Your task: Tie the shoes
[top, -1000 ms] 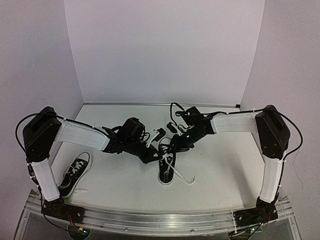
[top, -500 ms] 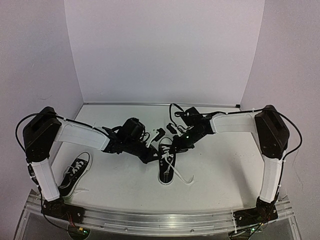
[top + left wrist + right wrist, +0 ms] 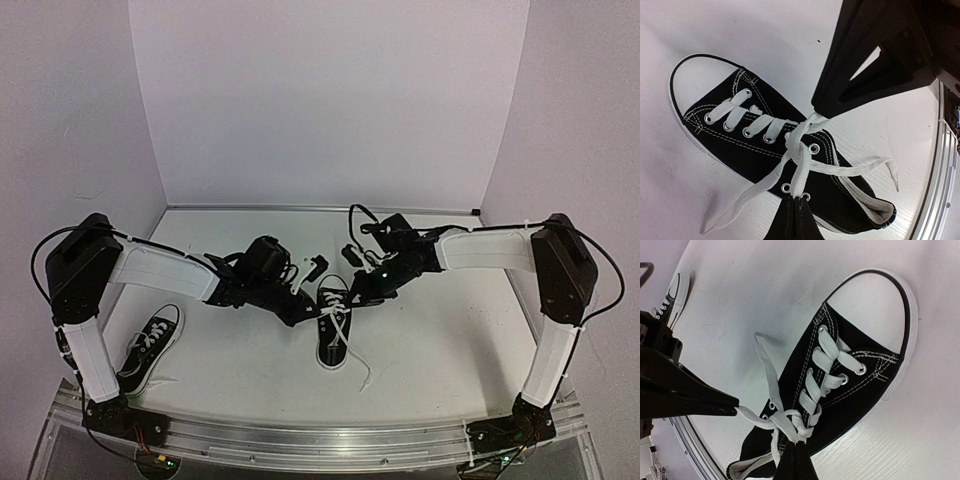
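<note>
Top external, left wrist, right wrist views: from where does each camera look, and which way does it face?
Top external: above and behind the robot, looking down at the table; left arm and right arm show.
Left wrist: on the left arm, looking down past the left claw at the middle shoe.
Right wrist: on the right arm, looking past the right claw at that shoe.
Shared: both wrist views show this shoe and the opposite claw pinching lace.
</note>
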